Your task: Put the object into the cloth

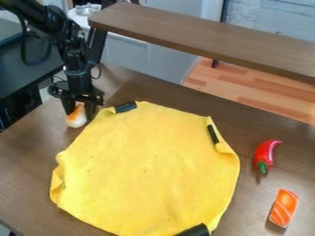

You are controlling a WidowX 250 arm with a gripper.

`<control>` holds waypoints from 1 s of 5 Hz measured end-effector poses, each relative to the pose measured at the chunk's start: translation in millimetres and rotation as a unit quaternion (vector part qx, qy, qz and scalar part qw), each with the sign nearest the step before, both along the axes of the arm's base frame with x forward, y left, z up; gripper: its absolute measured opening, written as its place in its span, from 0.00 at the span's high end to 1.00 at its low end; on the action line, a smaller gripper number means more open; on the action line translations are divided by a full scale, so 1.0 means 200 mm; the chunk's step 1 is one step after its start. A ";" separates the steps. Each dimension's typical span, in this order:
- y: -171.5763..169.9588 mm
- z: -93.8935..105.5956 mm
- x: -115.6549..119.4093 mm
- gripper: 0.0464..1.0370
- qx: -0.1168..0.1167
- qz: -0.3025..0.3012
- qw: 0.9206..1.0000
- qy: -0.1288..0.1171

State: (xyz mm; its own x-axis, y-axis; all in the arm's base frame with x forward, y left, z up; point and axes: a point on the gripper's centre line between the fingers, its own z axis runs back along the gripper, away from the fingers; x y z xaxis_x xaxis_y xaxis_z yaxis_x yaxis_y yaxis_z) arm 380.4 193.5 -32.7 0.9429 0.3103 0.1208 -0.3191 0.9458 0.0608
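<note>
At the upper left, the black gripper (78, 109) hangs down over the table, shut on a small white and orange object (76, 118). The object's rounded white lower end pokes out below the fingers; whether it touches the table I cannot tell. Just right of them lies the yellow cloth (148, 168), spread wide with its edges curled at several spots. The gripper and object are beside the cloth's upper left edge, not over its middle.
Black clips or strips sit on the cloth's edges. On the right are a red chili pepper (265, 156) and an orange sushi piece (284, 208) on the brown table (25, 156). A raised wooden shelf (203, 39) crosses the top right.
</note>
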 end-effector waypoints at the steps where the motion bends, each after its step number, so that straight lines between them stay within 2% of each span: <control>1: -0.03 0.04 -0.06 0.43 0.002 0.009 1.000 -0.001; 2: -0.07 0.23 -0.07 0.43 0.021 0.003 0.999 -0.041; 3: -0.18 0.33 -0.06 0.43 0.018 -0.037 0.997 -0.068; 4: -0.35 0.29 -0.03 0.43 0.024 -0.098 0.993 -0.064; 5: -0.53 0.25 0.01 0.43 0.042 -0.174 0.981 -0.074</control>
